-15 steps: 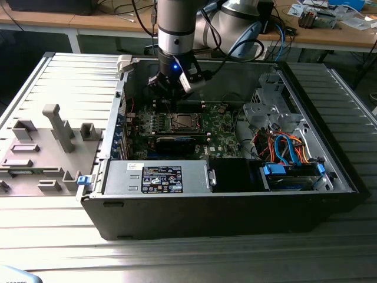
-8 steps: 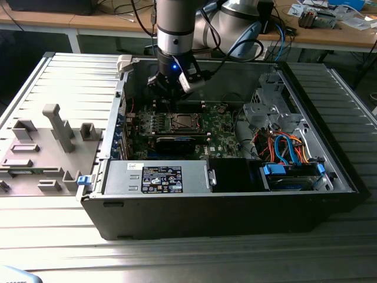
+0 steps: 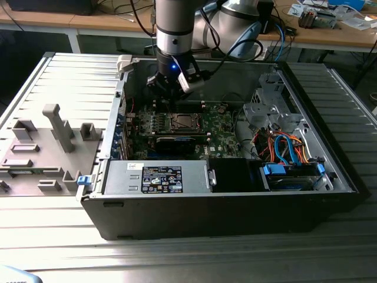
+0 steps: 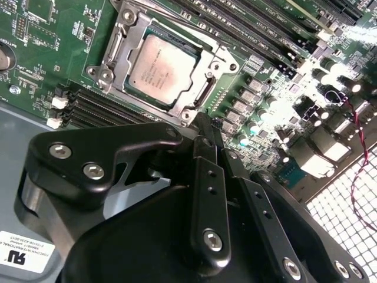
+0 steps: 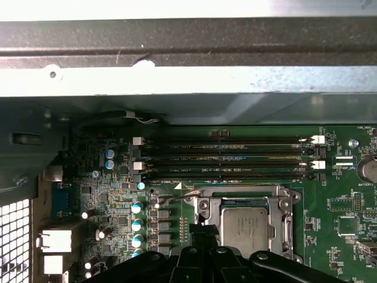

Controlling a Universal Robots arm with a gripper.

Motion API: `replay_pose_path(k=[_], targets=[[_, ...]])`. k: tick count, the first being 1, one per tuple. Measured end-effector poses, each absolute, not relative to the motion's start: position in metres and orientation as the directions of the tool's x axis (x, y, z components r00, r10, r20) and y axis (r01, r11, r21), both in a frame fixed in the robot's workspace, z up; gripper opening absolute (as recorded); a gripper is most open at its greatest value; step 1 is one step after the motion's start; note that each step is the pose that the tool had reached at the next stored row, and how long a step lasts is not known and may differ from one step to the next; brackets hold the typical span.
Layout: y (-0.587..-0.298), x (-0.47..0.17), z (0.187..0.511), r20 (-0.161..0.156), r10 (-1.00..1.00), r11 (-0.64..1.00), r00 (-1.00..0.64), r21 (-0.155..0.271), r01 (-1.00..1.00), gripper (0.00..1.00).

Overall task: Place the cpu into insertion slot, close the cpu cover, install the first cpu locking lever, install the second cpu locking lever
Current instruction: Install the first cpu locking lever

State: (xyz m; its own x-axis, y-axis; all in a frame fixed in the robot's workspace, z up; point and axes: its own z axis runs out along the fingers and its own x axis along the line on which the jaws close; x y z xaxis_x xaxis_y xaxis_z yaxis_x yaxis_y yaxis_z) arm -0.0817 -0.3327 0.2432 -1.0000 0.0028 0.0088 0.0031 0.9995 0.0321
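Inside the open computer case [image 3: 330, 200], the cpu [image 4: 160, 66] sits in the insertion slot [image 4: 203, 94] on the green motherboard [image 3: 221, 127], with the cpu cover [image 4: 126, 26] apparently lying closed around it. The hand [image 4: 206, 127] hovers just beside the slot, its fingers [image 4: 203, 177] pressed together, gripping nothing.

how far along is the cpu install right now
The cpu already sits in the insertion slot, and the cpu cover looks closed flat around it in both wrist views. The gripper hangs just beside the socket, its jaws looking shut with nothing between them. Whether either locking lever is latched I cannot tell, so treat that as what may be left.
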Motion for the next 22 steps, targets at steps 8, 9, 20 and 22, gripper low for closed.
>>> replay_pose_path(k=[8,9,20,22], targets=[[-0.333,-0.088,0.243,0.009,0.003,0.999,-1.000,0.035,0.003,0.11],[-0.333,-0.090,0.243,0.009,0.003,0.999,-1.000,0.036,0.003,0.11],[-0.331,-0.108,0.243,0.009,-0.019,0.999,-1.000,0.038,-0.018,0.11],[-0.328,-0.109,0.242,0.009,-0.028,0.999,-1.000,0.038,-0.027,0.11]])
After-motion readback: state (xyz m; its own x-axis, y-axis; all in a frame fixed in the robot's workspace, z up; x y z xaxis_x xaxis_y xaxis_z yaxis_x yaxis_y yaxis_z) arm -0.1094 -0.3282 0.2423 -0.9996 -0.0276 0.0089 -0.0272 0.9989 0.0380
